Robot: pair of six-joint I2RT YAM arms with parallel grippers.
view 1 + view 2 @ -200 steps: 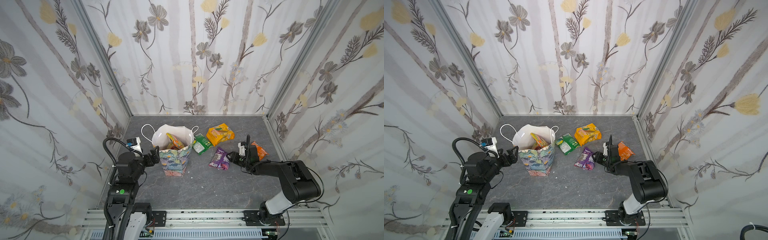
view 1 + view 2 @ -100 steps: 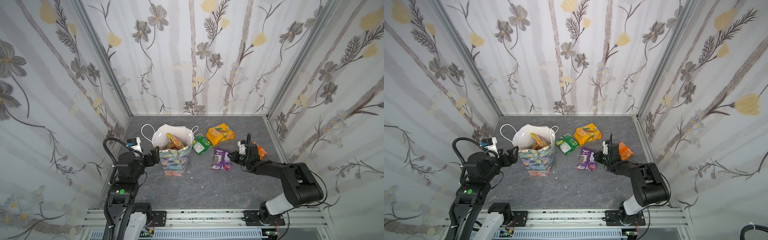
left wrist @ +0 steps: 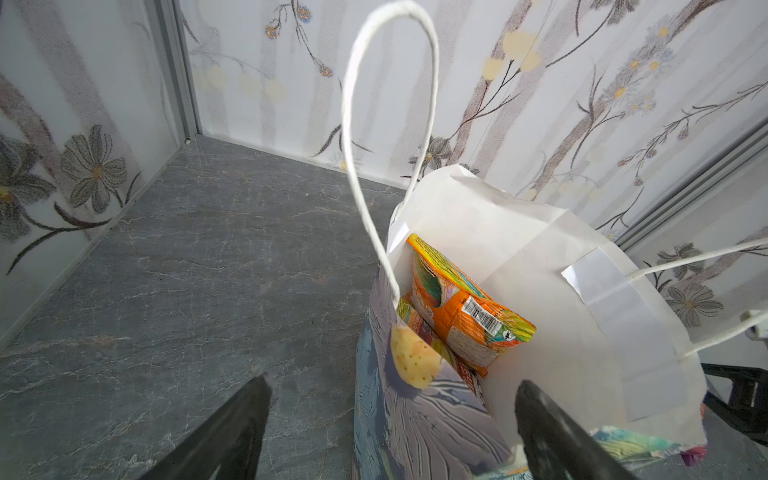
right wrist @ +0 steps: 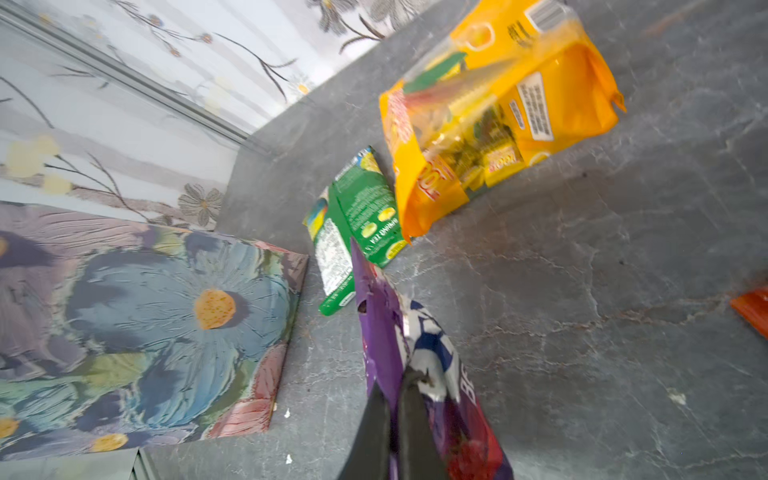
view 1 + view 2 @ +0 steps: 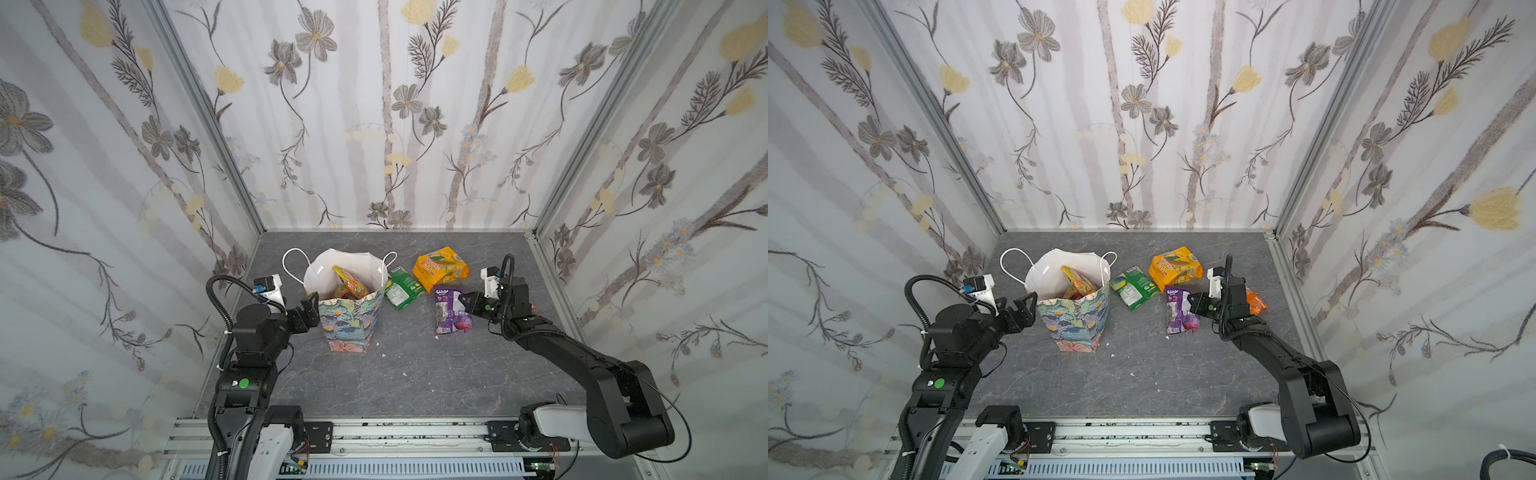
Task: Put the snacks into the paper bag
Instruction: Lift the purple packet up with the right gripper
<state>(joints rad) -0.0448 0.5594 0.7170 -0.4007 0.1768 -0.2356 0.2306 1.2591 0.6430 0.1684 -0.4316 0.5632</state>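
Purple packet [image 5: 451, 313] is hanging above the desk [image 5: 415, 374], right of the paper bag [image 5: 351, 324], with the right fingers [image 4: 372, 432] clamping its edge. The left fingers [image 3: 232, 432] are standing apart, straddling the bag's wall. The next move is probably calling for a carry over the open mouth.

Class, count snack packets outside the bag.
4: green packet beside the paper bag; yellow-orange packet farther back; purple packet in the right end effector; orange packet partly hidden behind that arm.
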